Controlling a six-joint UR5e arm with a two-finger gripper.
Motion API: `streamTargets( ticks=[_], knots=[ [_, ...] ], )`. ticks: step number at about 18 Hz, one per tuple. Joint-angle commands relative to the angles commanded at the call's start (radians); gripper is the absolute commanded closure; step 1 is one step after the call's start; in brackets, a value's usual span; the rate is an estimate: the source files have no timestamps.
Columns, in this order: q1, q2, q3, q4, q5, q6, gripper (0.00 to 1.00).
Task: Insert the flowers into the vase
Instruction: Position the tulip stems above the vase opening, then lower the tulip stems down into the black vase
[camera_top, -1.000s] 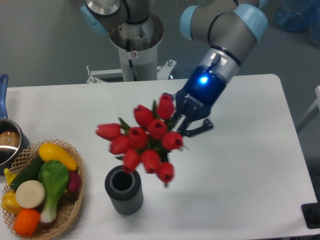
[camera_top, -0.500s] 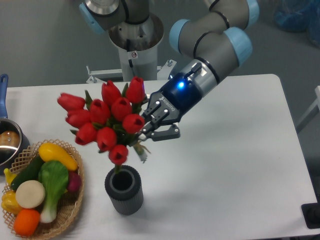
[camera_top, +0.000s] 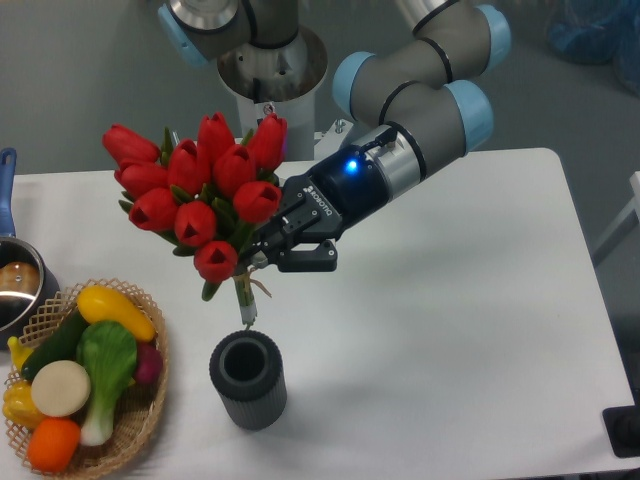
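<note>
The flowers (camera_top: 195, 185) are a bunch of glossy red tulip buds with green stems, held up in the air left of centre. My gripper (camera_top: 262, 258) is shut on the stems just under the buds. The stem ends (camera_top: 246, 305) hang down, a little above the vase's mouth. The vase (camera_top: 247, 379) is a dark grey ribbed cylinder standing upright on the white table (camera_top: 450, 330) near its front edge, with an empty round mouth. The bunch is nearly upright and leans slightly left.
A wicker basket (camera_top: 140, 420) of toy vegetables sits at the front left, close to the vase. A shiny metal pot (camera_top: 18, 285) with a blue handle stands at the left edge. The arm's base column (camera_top: 270, 90) is behind the table.
The bunch swung from right of the vase, buds low and tilted, to upright and higher on the left. The stems now point down over the vase's mouth.
</note>
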Motion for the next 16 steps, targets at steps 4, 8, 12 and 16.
streamTargets(
  ticks=[4, 8, 12, 16],
  knots=[
    [-0.005, -0.034, 0.006, 0.0, -0.005, 0.014, 0.85],
    [-0.008, -0.06, 0.008, 0.005, -0.058, 0.072, 0.85],
    [-0.011, -0.08, 0.006, 0.005, -0.061, 0.097, 0.85],
    [-0.017, -0.092, 0.006, 0.005, -0.055, 0.103, 0.89]
  ],
)
